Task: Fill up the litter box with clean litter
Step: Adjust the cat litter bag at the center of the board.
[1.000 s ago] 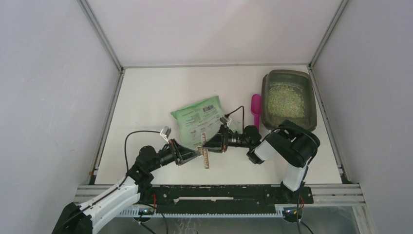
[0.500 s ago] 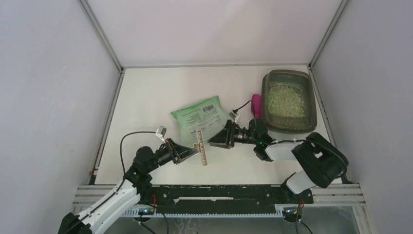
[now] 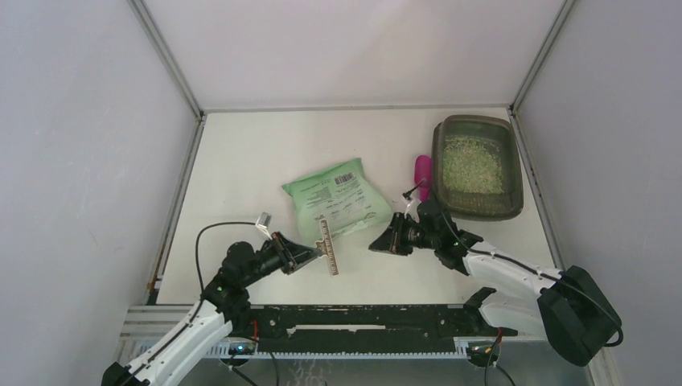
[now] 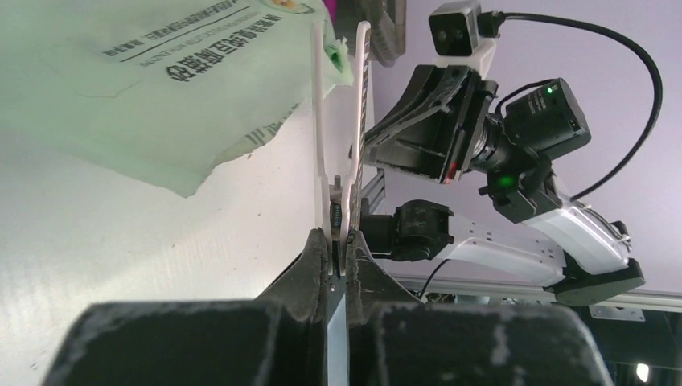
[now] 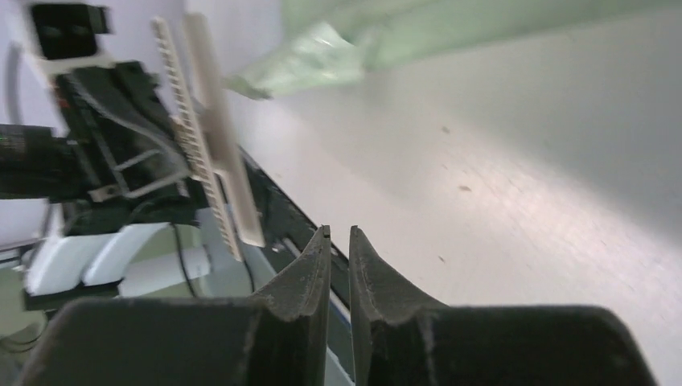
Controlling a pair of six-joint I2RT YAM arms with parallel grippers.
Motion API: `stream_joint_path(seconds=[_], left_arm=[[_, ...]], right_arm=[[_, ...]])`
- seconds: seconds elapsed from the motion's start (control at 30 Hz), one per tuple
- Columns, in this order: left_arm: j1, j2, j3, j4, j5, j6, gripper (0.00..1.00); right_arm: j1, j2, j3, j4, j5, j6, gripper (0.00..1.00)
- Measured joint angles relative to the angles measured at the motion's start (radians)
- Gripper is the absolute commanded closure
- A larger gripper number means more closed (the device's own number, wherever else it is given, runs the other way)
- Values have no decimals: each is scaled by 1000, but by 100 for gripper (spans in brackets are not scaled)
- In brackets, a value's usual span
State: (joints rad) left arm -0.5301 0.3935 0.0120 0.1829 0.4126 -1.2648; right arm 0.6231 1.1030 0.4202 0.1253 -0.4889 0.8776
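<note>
Grey-brown translucent plastic litter box (image 3: 437,178) far right on the tabletop, pale greenish-beige clean litter (image 3: 473,163) already inside | right end effector (image 3: 375,245) has pulled back from light-green plastic bag (image 3: 334,199), narrow and empty | left end effector (image 3: 319,251) clamps beige toothed clip (image 3: 332,260) at bag's corner | looks like pouring's paused

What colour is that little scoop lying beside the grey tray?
The scoop is bright magenta, clearest from the top camera.
</note>
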Motion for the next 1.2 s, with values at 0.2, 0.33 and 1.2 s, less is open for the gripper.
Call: stream_joint_path(seconds=[0.2, 0.33, 1.2], left_arm=[[6, -18, 3, -74, -16, 18, 100], [8, -42, 17, -138, -19, 36, 100], [25, -140, 146, -462, -177, 147, 100]], right_arm=[[41, 101, 5, -103, 82, -44, 74], [46, 251, 66, -110, 111, -58, 70], [6, 709, 625, -161, 138, -154, 62]])
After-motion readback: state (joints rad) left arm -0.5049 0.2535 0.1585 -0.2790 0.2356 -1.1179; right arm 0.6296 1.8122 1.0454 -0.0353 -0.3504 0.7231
